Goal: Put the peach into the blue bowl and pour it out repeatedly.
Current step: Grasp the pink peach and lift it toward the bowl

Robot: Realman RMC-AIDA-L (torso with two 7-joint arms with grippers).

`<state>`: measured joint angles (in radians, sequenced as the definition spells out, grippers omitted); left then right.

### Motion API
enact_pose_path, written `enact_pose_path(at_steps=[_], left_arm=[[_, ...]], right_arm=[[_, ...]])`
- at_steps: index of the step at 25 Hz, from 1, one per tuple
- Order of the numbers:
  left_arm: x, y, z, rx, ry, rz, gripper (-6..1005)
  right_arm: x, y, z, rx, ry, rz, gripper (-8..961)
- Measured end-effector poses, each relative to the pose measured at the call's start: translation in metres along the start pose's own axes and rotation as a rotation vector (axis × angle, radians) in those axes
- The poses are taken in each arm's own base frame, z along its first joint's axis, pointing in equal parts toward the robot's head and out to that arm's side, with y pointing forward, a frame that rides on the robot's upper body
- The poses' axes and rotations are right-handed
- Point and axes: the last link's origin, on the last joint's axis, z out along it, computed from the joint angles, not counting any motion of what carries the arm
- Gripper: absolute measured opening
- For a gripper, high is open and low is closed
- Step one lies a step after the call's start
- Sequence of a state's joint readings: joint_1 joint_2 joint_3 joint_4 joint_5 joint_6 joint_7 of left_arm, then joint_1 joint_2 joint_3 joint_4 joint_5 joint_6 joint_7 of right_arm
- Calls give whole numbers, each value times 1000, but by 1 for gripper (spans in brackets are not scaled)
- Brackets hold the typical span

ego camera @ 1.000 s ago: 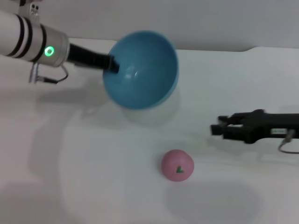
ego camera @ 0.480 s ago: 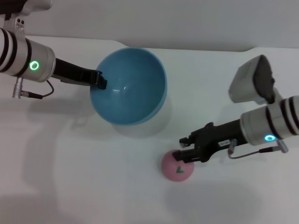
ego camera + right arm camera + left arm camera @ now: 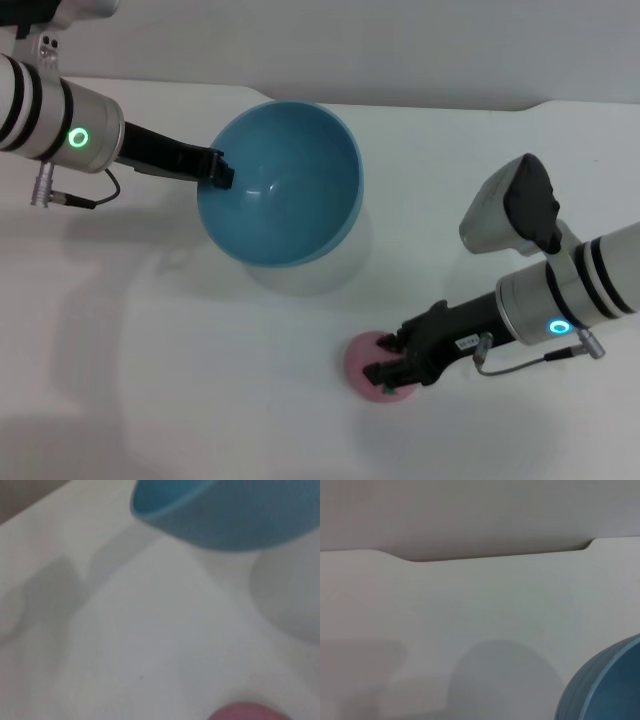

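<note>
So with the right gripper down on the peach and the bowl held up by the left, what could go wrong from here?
The peach is round and the right gripper sits over it at a slant, so it may squirt out or roll. The blue bowl hangs tilted from one rim pinch by the left gripper; it may swing or slip when the peach drops in.

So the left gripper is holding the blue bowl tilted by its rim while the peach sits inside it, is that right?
Not quite: the peach lies on the table, under the right gripper, as the head view shows. The left gripper does hold the blue bowl tilted by its rim.
</note>
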<state>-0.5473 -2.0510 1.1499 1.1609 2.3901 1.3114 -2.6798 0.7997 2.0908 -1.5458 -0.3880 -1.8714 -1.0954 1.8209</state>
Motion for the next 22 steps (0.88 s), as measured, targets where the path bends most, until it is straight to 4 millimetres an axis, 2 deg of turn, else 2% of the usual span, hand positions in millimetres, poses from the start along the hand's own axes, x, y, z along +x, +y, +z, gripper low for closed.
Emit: enact_pose_path(at_steps=[7, 13, 16, 21, 22], left_arm=[[1, 0, 0, 0, 3, 5, -1], [1, 0, -1, 0, -1, 9, -2], [2, 1, 0, -3, -4, 12, -2], [4, 6, 3, -9, -16, 26, -2], [4, 6, 3, -9, -16, 26, -2]], right_arm=[[7, -2, 2, 25, 10, 1, 442], [7, -4, -6, 41, -47, 4, 425], [8, -6, -15, 41, -127, 68, 233], [19, -17, -45, 27, -297, 222, 112], [28, -21, -59, 29, -357, 267, 104]])
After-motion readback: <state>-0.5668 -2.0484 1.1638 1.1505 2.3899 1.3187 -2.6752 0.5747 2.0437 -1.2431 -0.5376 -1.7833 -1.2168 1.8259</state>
